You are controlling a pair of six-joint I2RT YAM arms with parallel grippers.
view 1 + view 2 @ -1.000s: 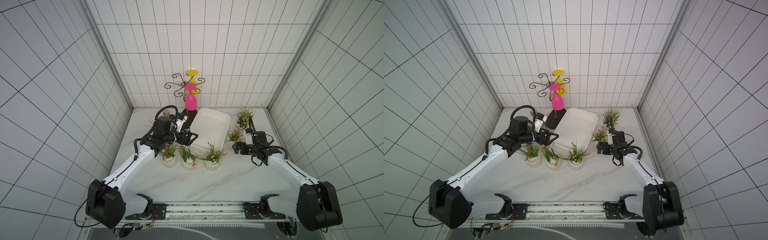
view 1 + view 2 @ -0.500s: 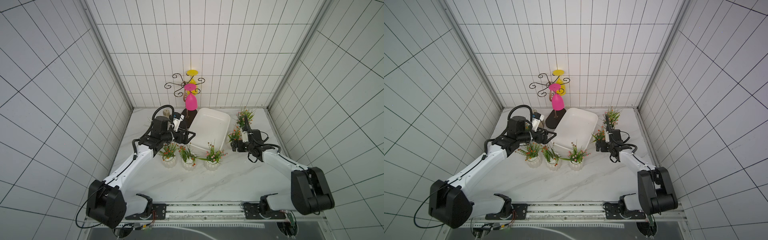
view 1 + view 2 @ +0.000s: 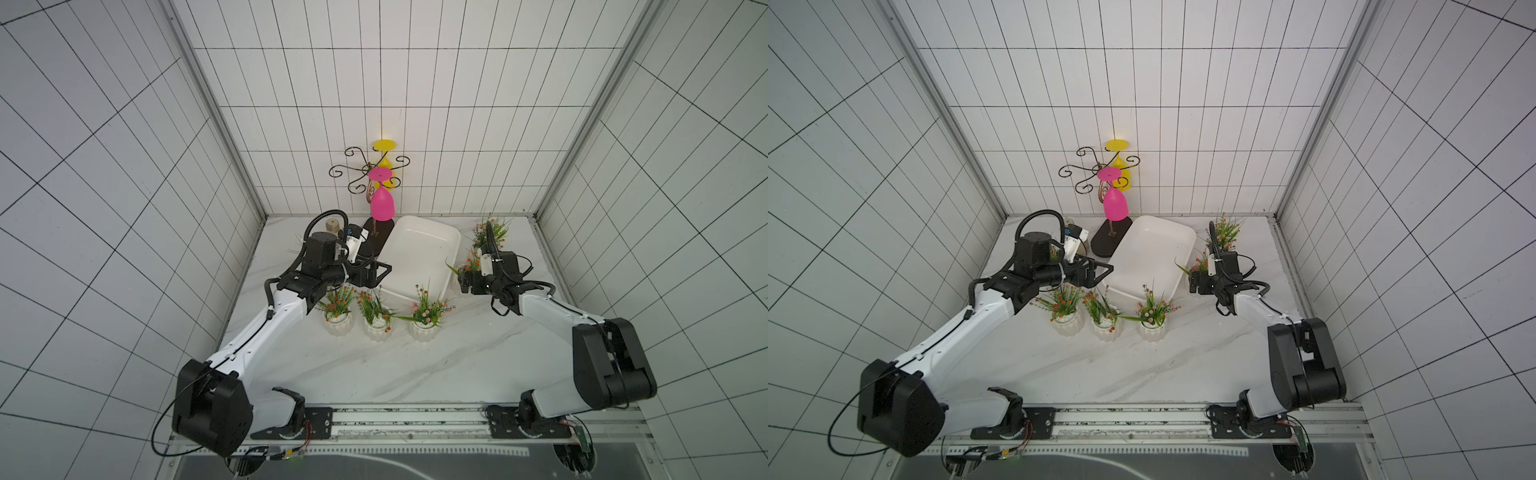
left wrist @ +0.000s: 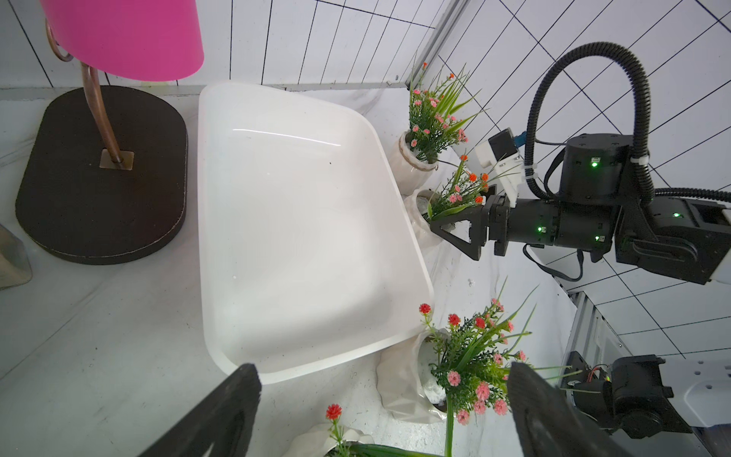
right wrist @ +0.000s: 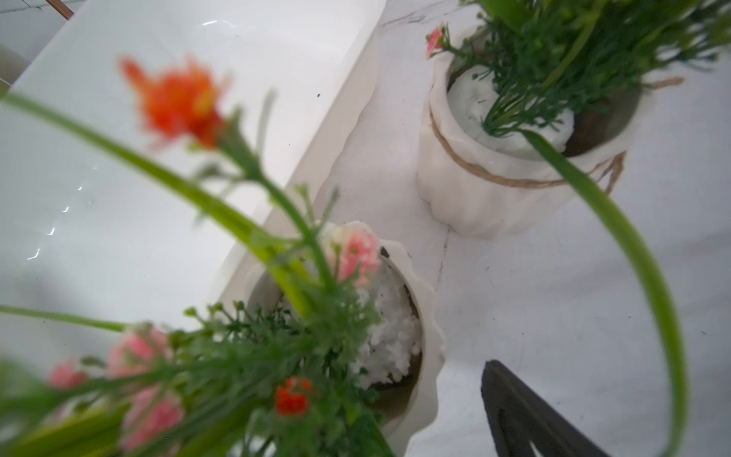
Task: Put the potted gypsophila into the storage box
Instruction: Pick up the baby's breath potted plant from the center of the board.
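Storage box [image 3: 419, 255]: set askew on the marble table [image 3: 457, 357], just beside the dark stand base [image 3: 376, 245].
Front row of pots [image 3: 377, 322]: three potted gypsophila are lined up on the table at the box's near end.
Side pots: the near side pot [image 5: 387, 336] and far side pot [image 5: 474, 190] stand outside the box, along its right rim.
Left gripper [image 3: 380, 272]: jaws are spread wide; nothing is held; it is positioned over the box's near left corner.
Right gripper [image 4: 453, 242]: jaws are spread wide at the near side pot; contact cannot be told.
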